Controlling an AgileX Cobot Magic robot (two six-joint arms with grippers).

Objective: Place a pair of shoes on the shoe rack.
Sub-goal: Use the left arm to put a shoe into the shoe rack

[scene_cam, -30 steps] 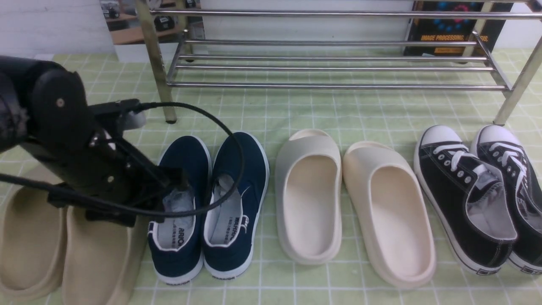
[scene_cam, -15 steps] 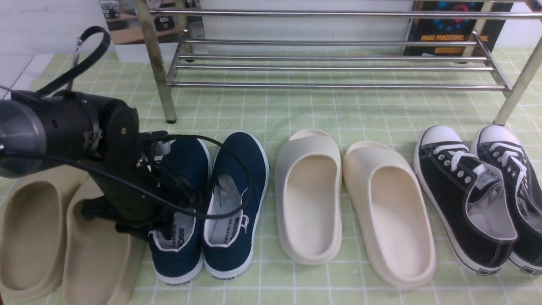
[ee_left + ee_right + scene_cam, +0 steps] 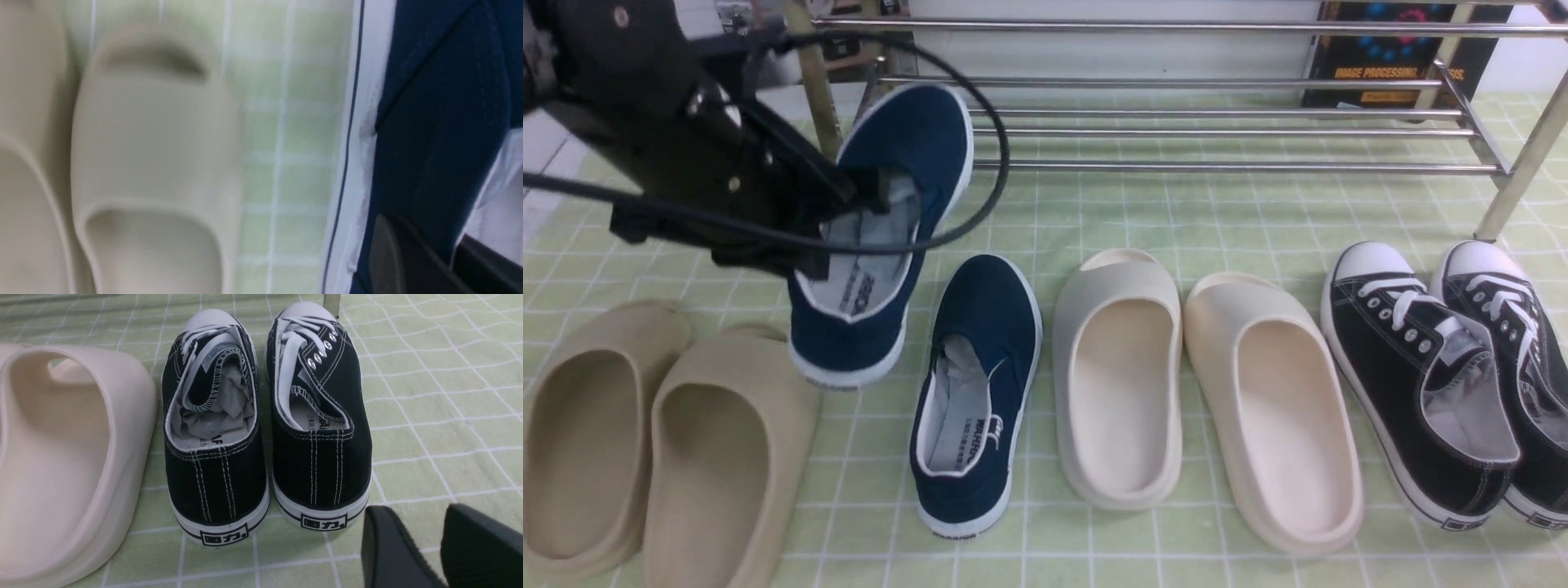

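My left gripper (image 3: 866, 192) is shut on the side wall of one navy-blue shoe (image 3: 915, 139) and holds it in the air, toe pointing at the left end of the chrome shoe rack (image 3: 1176, 131). In the left wrist view the held shoe's navy canvas (image 3: 441, 102) fills the side, with one finger (image 3: 392, 253) outside the collar and the other inside. The second navy shoe (image 3: 988, 327) lies on the green checked cloth. My right gripper (image 3: 439, 522) shows only in its wrist view, open and empty, just behind the black sneakers.
Tan foam slides (image 3: 662, 441) lie at the front left, left of the lifted shoe in the left wrist view (image 3: 151, 143). Cream slides (image 3: 1119, 367) lie in the middle. Black lace-up sneakers (image 3: 1421, 367) lie at the right, also in the right wrist view (image 3: 265, 416).
My left gripper closed on the left navy shoe and lifted it up and forward toward the rack. The other navy shoe stayed on the cloth.
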